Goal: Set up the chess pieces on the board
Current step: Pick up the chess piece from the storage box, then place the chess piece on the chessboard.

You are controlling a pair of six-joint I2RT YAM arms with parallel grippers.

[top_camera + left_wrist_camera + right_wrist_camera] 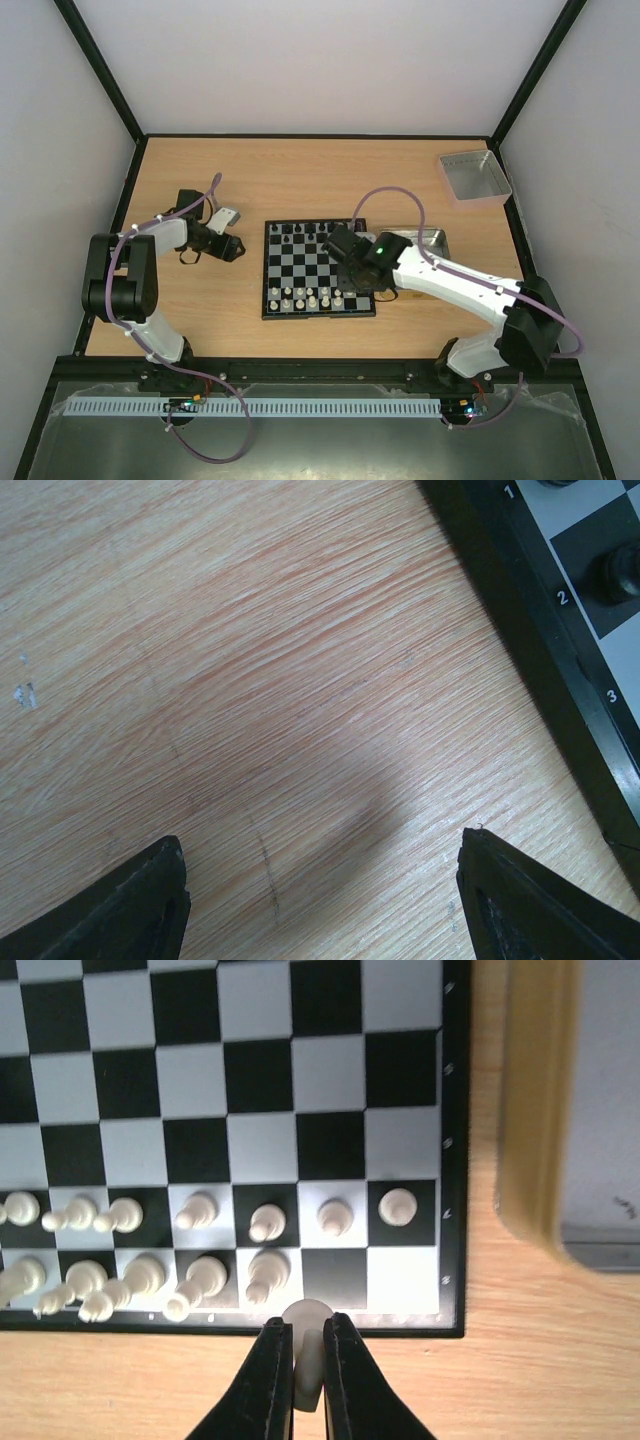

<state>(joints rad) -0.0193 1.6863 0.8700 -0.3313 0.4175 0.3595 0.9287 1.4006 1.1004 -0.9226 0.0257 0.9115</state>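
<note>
In the top view, the board point(320, 315) is lying between the arms; I think the white piece point(308, 1312) should be going down straight onto a free back-row square, not brushing neighbours. In the left wrist view, the left gripper point(320, 840) is gaping over bare table point(250, 680), holding nothing. In the right wrist view, the right gripper point(308, 1328) is clenching that piece over the near rim

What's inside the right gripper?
A white chess piece, pinched by the right gripper at the edge of the board. Its round base shows past the fingertips; its long body shows between them.
</note>
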